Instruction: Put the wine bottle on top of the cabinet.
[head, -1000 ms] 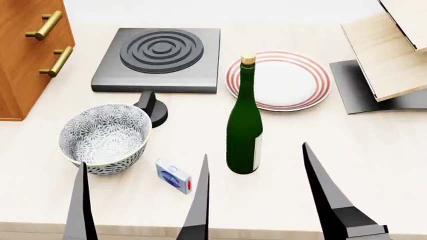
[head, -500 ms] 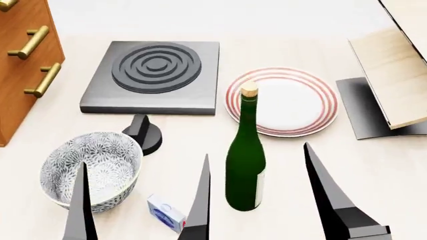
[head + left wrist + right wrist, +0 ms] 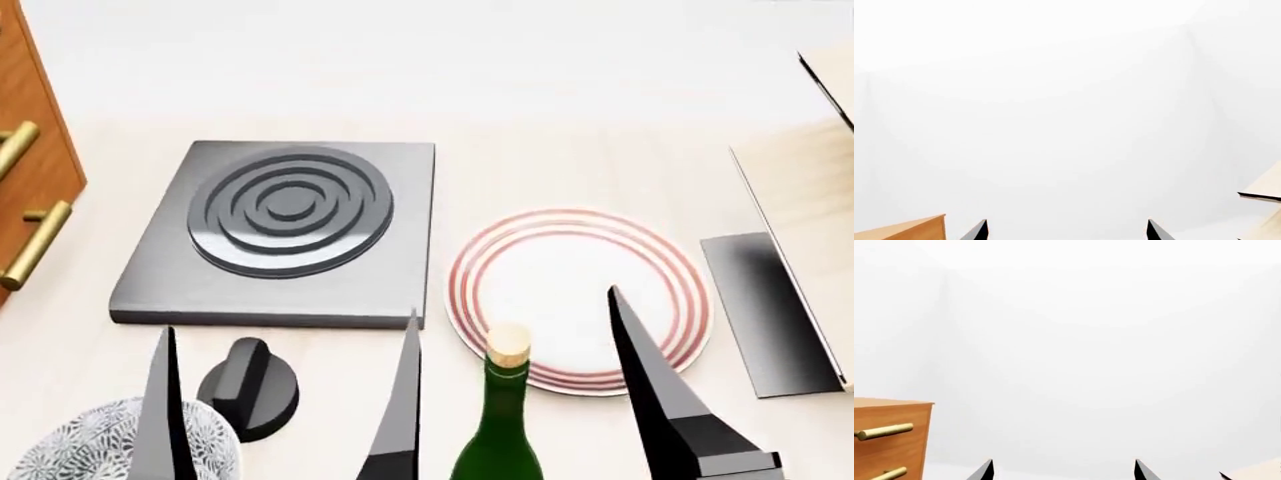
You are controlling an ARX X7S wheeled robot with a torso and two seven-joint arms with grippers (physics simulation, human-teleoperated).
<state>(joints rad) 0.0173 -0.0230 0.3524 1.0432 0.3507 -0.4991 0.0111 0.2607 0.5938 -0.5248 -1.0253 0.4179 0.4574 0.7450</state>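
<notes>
The dark green wine bottle stands at the head view's bottom edge; only its cork, neck and shoulders show. It is between my two grippers and touches neither. The orange-brown cabinet with brass handles is at the far left; it also shows in the right wrist view and as a corner in the left wrist view. My left gripper is open and empty, left of the bottle; its tips show in the left wrist view. My right gripper is open and empty; one finger shows right of the bottle.
A dark hob lies ahead with a black knob in front of it. A red-rimmed plate lies behind the bottle. A patterned bowl is at the bottom left. The pale rack's black base is at the right.
Everything on the table has slid down in the head view. The bottle now shows only its top, and the small blue and white box has left the view. Neither gripper has taken hold of anything.
</notes>
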